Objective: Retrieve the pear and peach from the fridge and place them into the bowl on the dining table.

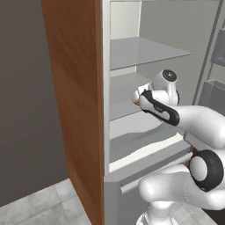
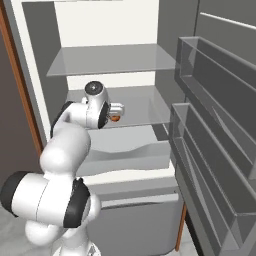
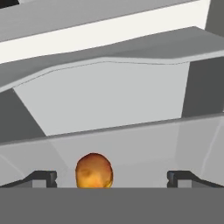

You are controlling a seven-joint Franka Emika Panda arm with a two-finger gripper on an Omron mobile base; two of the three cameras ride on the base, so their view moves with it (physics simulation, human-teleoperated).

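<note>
A brown wooden panel [image 1: 74, 101] meets a dark wall [image 1: 24, 96] above grey floor tiles [image 1: 39, 206].

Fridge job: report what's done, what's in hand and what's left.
Done: the fridge stands open, its door bins swung out to the right, and the arm has reached in to the middle shelf.

In hand: the gripper is open, fingers wide apart, with an orange-red fruit, likely the peach, between them, not yet gripped.

Left: grasp it, carry it to the bowl, then fetch the pear.
</note>
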